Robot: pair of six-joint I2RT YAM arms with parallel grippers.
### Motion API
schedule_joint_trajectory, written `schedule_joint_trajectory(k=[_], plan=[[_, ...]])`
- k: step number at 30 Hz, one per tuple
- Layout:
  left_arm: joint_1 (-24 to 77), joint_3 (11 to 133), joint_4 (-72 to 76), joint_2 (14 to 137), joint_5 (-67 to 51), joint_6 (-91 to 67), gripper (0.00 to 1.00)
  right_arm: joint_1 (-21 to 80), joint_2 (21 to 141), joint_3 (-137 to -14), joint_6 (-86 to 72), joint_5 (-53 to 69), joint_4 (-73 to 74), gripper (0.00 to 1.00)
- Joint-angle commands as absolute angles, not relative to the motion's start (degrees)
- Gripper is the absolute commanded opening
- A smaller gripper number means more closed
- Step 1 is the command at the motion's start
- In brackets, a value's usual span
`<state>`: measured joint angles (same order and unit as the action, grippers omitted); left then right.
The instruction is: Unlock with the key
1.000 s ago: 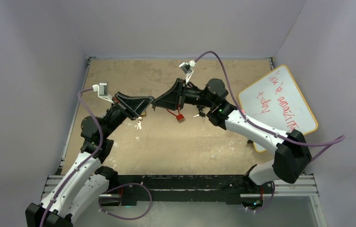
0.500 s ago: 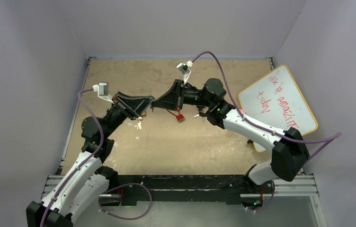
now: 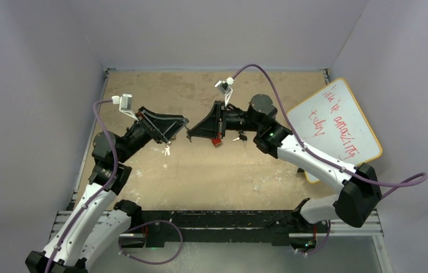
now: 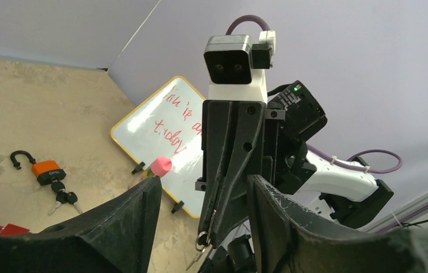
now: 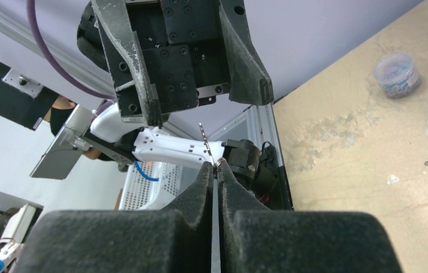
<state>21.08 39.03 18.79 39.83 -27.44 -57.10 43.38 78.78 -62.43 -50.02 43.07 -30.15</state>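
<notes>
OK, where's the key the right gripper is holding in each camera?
Top external: at the tip of the right gripper, centre; too small to make out.
Left wrist: key dangling below the right gripper's shut fingertips, bottom centre.
Right wrist: the key's thin blade projecting from between the shut fingers, centre.
Shared landmark: the open left gripper, facing the key in every view.

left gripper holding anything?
No: in the right wrist view the left gripper stands open with nothing between its fingers, while the right gripper pinches the key.
</notes>
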Motion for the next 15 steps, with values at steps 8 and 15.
schedule_joint_trajectory(k=[8,15], plan=[[21.14,41.04,15.72,41.65,-36.39,-53.58,0.43,43.33,77.31,-67.09,-47.80,42.60,-18.34,0.00],[21.18,42.21,11.10,40.64,-39.56,-51.24,0.25,43.33,77.37,-67.70,-48.63,41.11,-17.54,0.00]])
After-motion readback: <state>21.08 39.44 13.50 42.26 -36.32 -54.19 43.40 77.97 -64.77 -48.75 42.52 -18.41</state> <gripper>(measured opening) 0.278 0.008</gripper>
